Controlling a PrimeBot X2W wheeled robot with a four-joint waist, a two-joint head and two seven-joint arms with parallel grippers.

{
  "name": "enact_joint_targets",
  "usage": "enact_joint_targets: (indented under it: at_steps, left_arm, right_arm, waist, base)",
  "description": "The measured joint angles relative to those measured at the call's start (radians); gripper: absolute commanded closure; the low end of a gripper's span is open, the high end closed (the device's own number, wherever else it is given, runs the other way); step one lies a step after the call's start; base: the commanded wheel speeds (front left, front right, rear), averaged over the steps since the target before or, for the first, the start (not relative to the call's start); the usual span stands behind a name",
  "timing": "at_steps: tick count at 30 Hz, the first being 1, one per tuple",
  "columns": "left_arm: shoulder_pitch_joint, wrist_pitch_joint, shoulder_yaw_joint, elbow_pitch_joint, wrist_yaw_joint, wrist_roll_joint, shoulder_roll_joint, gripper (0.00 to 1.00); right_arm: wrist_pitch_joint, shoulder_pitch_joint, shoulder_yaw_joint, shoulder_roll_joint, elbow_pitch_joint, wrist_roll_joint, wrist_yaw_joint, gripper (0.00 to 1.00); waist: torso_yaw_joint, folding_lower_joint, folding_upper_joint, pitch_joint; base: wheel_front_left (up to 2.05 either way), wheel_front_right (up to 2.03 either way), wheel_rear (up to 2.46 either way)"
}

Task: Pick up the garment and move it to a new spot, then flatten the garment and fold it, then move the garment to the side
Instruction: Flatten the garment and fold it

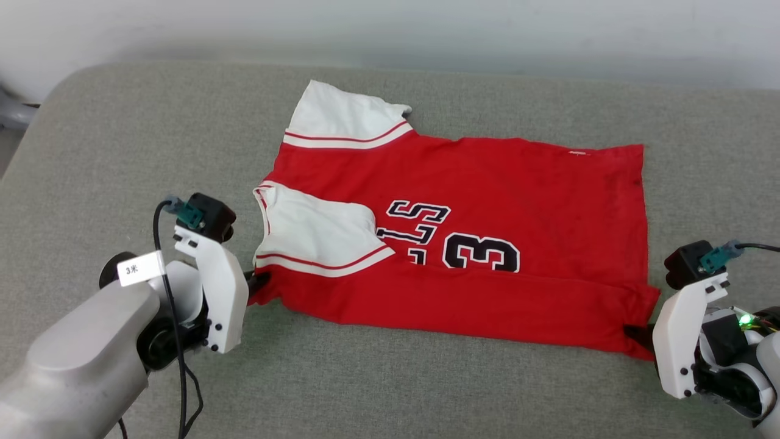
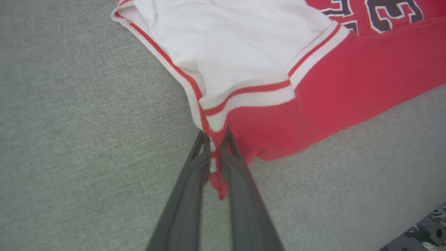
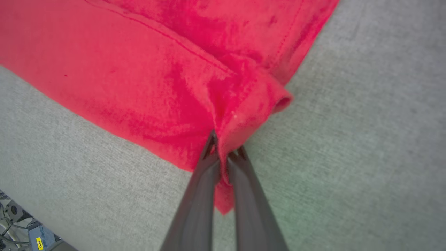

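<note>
Two corners pinched: near edge of the jersey (image 1: 475,201), one corner per gripper; prob. so the long edge lifts level as one piece.
Head view, jersey: spread flat mid grey cushion (image 1: 390,378), neck end to robot's left, hem to its right. Near sleeve lies tucked in over the chest, far sleeve lies out flat. Crease runs along the near strip.
Head view, left gripper (image 1: 256,281): low on cushion at near-left corner, just below the tucked sleeve.
Head view, right gripper (image 1: 637,334): low at near-right hem corner, cloth bunched there.
Left wrist view, jaws: closed on a nip of red cloth + striped trim. Small tab pokes back between the fingers (image 2: 195,181). Rest of jersey flat, not lifted.
Right wrist view, jaws: clamped on the hem corner, which curls into a little roll beside the tips. Red tab sticks out behind the fingers (image 3: 251,195).
Stage, my read: fold step, both ends secured, near edge not yet raised.
Risk: thin cloth, small bites, so either corner could slip if arms pull apart.
</note>
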Motion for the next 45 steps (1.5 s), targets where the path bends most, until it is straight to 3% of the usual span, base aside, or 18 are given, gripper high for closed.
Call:
enact_joint_targets:
  at_steps: [8, 21, 30, 40, 41, 42, 43, 45]
  left_arm:
    - [0.069, -0.029, -0.001, -0.051, 0.002, -0.026, 0.057, 1.0]
    - [0.255, -0.07, -0.007, -0.231, 0.074, -0.076, 0.174, 1.0]
    - [0.356, -0.096, -0.022, -0.273, 0.116, -0.107, 0.187, 1.0]
    - [0.382, -0.12, -0.031, -0.19, 0.11, -0.132, 0.14, 1.0]
    - [0.382, -0.126, -0.029, -0.18, 0.11, -0.132, 0.137, 0.85]
    - [0.382, -0.134, -0.027, -0.173, 0.11, -0.131, 0.134, 0.11]
    - [0.382, -0.144, -0.025, -0.168, 0.111, -0.127, 0.132, 0.0]
    - [0.38, -0.158, -0.018, -0.16, 0.113, -0.118, 0.134, 0.0]
  right_arm:
    - [-0.091, 0.057, -0.005, -0.07, -0.098, 0.064, 0.0, 1.0]
    - [-0.044, 0.246, -0.084, -0.137, -0.233, 0.092, 0.0, 1.0]
    - [0.013, 0.364, -0.148, -0.138, -0.257, 0.098, 0.001, 1.0]
    - [-0.011, 0.385, -0.159, -0.068, -0.163, 0.074, 0.001, 1.0]
    - [-0.024, 0.384, -0.163, -0.061, -0.158, 0.072, 0.001, 0.87]
    - [-0.035, 0.384, -0.167, -0.053, -0.153, 0.073, 0.001, 0.25]
    - [-0.049, 0.383, -0.17, -0.047, -0.152, 0.072, 0.001, 0.0]
    - [-0.083, 0.382, -0.184, -0.043, -0.151, 0.066, 0.0, 0.0]
  waist:
    - [-0.016, 0.0, 0.0, -0.082]
    - [-0.024, -0.0001, 0.0001, -0.163]
    - [-0.024, -0.0001, 0.0, -0.163]
    - [-0.019, 0.0, 0.0, -0.128]
    - [-0.018, 0.0, 0.0, -0.128]
    - [-0.017, 0.0, 0.0, -0.129]
    - [-0.016, 0.0, 0.0, -0.13]
    - [-0.013, 0.0, 0.0, -0.136]
  base:
    - [0.0, 0.0, 0.0]
    - [0.0, 0.0, 0.0]
    - [0.0, 0.0, 0.0]
    - [0.0, 0.0, 0.0]
    - [0.0, 0.0, 0.0]
    - [0.0, 0.0, 0.0]
    - [0.0, 0.0, 0.0]
    - [0.0, 0.0, 0.0]
